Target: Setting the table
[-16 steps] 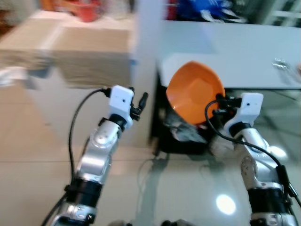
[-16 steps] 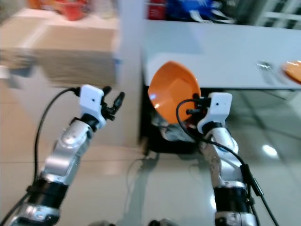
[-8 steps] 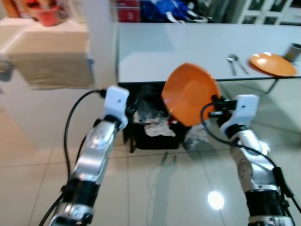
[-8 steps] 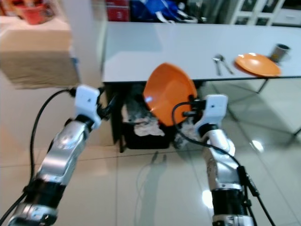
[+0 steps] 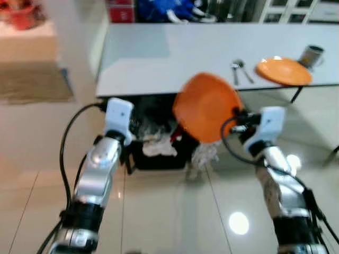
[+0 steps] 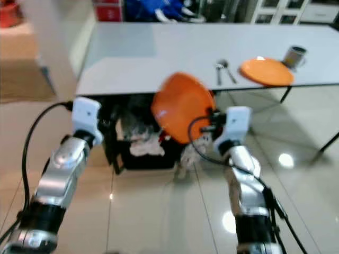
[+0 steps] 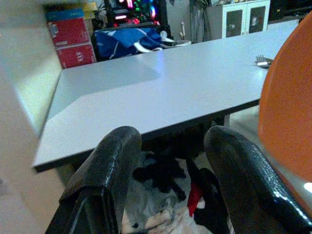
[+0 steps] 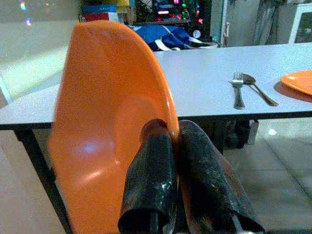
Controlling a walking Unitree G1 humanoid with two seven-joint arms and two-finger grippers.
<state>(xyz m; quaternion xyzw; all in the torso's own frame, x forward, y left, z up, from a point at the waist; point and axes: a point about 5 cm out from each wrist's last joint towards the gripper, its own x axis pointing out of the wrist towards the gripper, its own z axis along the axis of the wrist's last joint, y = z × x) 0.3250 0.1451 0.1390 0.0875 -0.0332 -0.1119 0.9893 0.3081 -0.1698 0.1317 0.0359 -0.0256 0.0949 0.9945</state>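
My right gripper is shut on the rim of an orange bowl, held on edge in front of the grey table. The same orange bowl stands upright in the right wrist view. On the table's right part lie a fork and spoon, an orange plate and a metal cup. My left gripper is open with nothing between its fingers, raised short of the table's near left corner.
Under the table sits a black bin stuffed with cloths and bags. A blue bag and red boxes stand beyond the far edge. White cabinets are at the back. Glossy tiled floor lies below.
The camera has swung right and closer, so the table with its plate, cutlery and cup has come into view. The right gripper still holds the bowl; the left stays open.
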